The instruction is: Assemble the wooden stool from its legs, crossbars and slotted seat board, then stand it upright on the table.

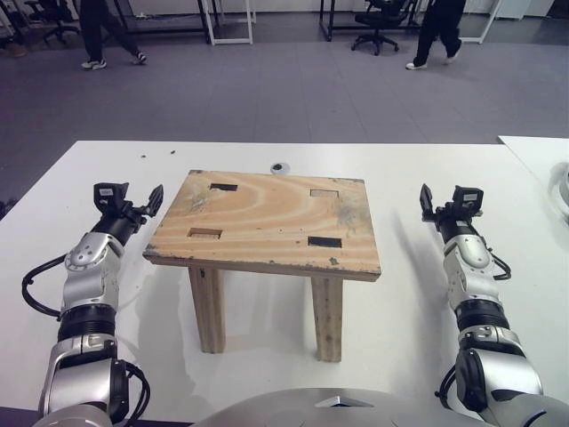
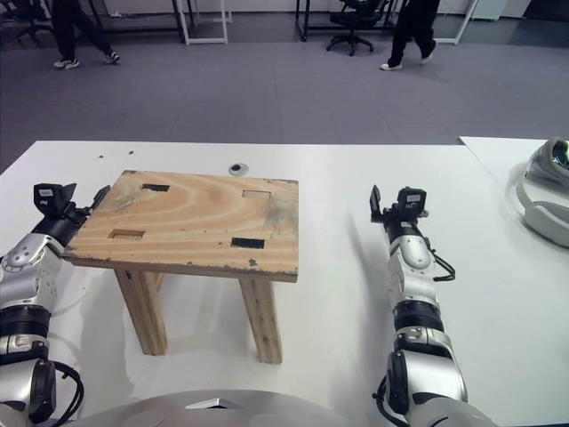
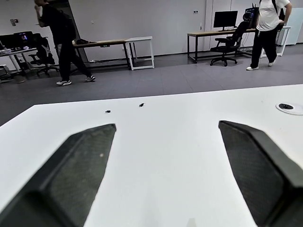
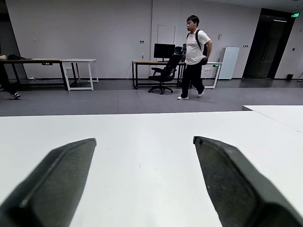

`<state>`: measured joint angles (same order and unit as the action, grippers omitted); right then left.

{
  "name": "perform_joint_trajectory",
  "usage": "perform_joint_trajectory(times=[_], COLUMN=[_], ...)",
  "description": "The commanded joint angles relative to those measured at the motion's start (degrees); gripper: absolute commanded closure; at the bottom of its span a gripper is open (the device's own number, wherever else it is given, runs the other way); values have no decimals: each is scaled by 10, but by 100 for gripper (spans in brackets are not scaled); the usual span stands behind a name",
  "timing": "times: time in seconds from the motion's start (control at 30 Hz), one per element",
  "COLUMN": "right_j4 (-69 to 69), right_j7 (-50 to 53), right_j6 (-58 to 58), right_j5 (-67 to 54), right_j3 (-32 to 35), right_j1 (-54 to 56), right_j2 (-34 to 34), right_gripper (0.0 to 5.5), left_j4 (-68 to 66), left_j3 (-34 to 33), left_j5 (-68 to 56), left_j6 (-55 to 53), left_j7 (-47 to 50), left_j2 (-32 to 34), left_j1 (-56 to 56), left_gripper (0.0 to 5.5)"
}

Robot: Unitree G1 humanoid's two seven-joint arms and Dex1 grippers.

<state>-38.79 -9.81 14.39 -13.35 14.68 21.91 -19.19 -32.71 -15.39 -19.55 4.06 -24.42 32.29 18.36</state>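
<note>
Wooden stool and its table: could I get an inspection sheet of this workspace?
Surface: white table, second white table to its right.
Job's things: wooden stool assembled, upright; seat board shows four slots.
Clutter: round grey cap behind stool; white headset-like device on second table.
Grippers: left gripper open, close beside seat's left edge; right gripper open, well clear.
Cables: black cable loops at both forearms.
Surroundings: grey floor, desks, office chair.

An assembled wooden stool (image 1: 267, 222) stands upright near the middle of the white table (image 1: 418, 169). Its pale, grain-swirled seat board (image 1: 276, 209) sits level, pierced by four rectangular slots (image 1: 324, 241). Two near legs (image 1: 207, 309) are planted on the table.
</note>
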Motion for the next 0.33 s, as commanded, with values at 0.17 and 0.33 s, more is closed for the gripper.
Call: perform_joint_trajectory(times=[0.17,0.33], right_j4=[7,4], right_j7=[11,4], right_j6=[7,-3], right_j5=[7,8], right_j3=[17,19], right_j1=[-1,5], right_j2=[5,-4], right_gripper=[165,165], left_j4=[-44,-46], left_j3=[7,-2], left_j5=[38,36], left_j6=[12,22], left_j7=[-17,-6], left_j2=[2,-14], left_j1=[47,45], left_gripper=[150,150])
